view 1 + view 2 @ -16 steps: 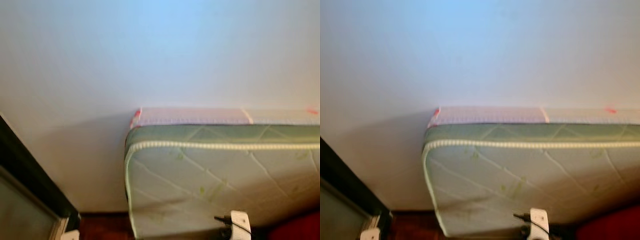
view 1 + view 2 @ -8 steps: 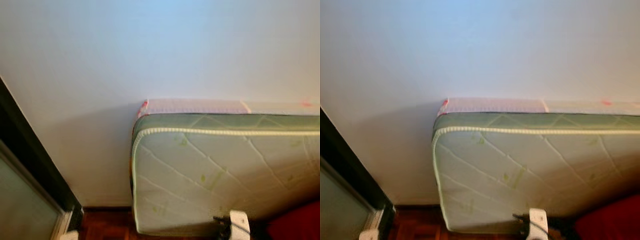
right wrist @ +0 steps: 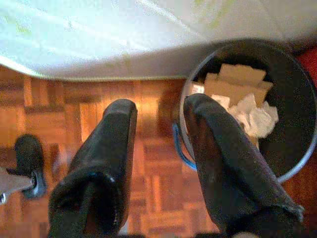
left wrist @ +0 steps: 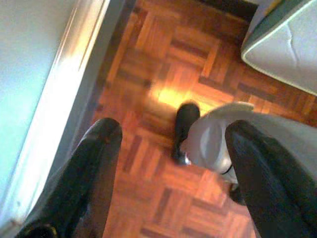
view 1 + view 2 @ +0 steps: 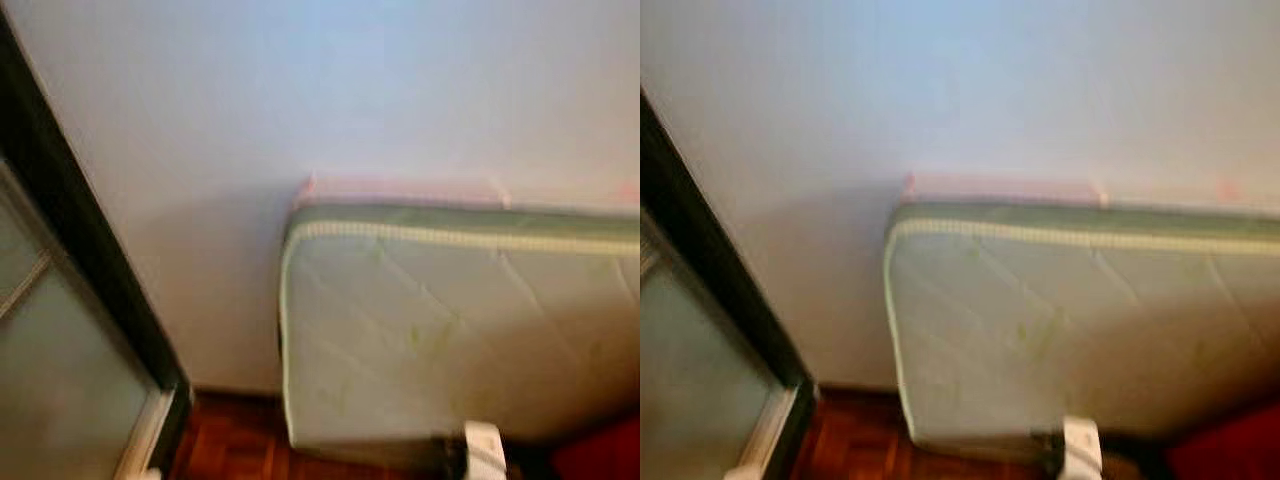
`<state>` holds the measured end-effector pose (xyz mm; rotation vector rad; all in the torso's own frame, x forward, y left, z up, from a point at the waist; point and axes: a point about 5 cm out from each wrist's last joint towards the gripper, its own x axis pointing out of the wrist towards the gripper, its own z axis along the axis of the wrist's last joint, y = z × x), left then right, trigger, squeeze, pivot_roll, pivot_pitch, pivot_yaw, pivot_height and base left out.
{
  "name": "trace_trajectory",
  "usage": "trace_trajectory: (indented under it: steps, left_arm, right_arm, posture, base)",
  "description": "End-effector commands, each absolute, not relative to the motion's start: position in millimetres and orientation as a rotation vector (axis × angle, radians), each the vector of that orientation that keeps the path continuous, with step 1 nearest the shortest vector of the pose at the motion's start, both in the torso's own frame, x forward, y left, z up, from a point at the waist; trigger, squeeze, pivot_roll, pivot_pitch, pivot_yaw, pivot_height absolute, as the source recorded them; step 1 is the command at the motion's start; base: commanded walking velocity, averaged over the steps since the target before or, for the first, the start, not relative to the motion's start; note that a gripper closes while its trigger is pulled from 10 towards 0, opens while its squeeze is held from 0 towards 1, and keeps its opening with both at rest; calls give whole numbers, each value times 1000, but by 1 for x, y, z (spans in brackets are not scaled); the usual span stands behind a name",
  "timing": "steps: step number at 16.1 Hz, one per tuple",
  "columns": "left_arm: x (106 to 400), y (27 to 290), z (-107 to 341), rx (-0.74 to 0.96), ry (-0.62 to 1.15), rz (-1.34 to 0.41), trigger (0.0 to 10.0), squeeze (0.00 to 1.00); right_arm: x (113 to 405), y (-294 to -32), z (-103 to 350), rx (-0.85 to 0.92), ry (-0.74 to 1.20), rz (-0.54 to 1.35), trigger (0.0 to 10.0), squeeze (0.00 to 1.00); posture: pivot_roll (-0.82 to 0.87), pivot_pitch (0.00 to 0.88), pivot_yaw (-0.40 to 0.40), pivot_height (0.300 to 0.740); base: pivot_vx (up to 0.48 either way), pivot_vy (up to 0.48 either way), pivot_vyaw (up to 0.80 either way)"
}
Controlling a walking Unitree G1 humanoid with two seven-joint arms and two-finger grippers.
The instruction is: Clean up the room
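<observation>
Mattress (image 5: 450,330): pale green and quilted, with a corded edge; it stands on its long side on the parquet and leans back against the wall on the right of the scene. A pink-trimmed strip runs along its top edge, but blur hides what that is.
Wall (image 5: 300,110): plain and pale, filling the far part of the head views.
Door frame (image 5: 90,250): a dark slanted bar at the far left, with a greyish glass panel (image 5: 60,390) to its left.
Floor (image 4: 163,163): reddish-brown wood parquet, catching a bright patch of light near the middle of the left wrist view.
Left gripper (image 4: 173,168): hangs over the parquet beside the pale sill of the glass panel; the two black fingers (image 4: 91,173) are spread wide and hold nothing.
Robot foot (image 4: 184,130): a black shoe-like foot under a pale grey leg shell, standing on the floor between the left fingers as seen from the wrist.
Right gripper (image 3: 158,144): hangs low above the floor, just beside the bin; its black fingers (image 3: 106,158) are parted with only bare floor between them, nothing held.
Bin (image 3: 292,94): a round dark waste bin with a light rim, on the floor touching or nearly touching the mattress's lower edge.
Rubbish (image 3: 237,96): pieces of brown cardboard and crumpled white paper, lying inside the bin.
Red thing (image 5: 1230,450): a blurred red patch at the near right corner, below the mattress; too unclear to name.
</observation>
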<state>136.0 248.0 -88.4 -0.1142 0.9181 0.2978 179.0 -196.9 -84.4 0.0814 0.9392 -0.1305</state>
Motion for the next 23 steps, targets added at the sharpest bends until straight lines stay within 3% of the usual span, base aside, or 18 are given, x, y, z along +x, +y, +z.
trace_trajectory:
  steps: [1, 5, 13, 20, 23]
  left_arm:
    - [171, 225, -82, -32, 933, 132, 10000, 0]
    - [172, 226, -82, -25, 933, 132, 10000, 0]
    - [175, 226, -80, -32, 925, 142, 10000, 0]
    - [176, 226, -80, -7, 925, 132, 10000, 0]
    - [175, 227, -80, 1, 925, 138, 10000, 0]
  right_arm:
    - [231, -186, -59, 232, 876, -56, 10000, 0]
    - [231, -185, -58, 236, 873, -58, 10000, 0]
    - [235, -186, -56, 249, 864, -70, 10000, 0]
    - [234, -186, -57, 238, 876, -61, 10000, 0]
    - [234, -186, -57, 238, 880, -63, 10000, 0]
  posture:
    - [21, 0, 12, 740]
    - [23, 0, 17, 740]
    - [32, 0, 9, 740]
    - [33, 0, 8, 740]
    - [30, 0, 11, 740]
  base:
    - [-296, 0, 0]
    - [-269, 0, 0]
    - [0, 0, 0]
    - [0, 0, -759]
    - [0, -477, -748]
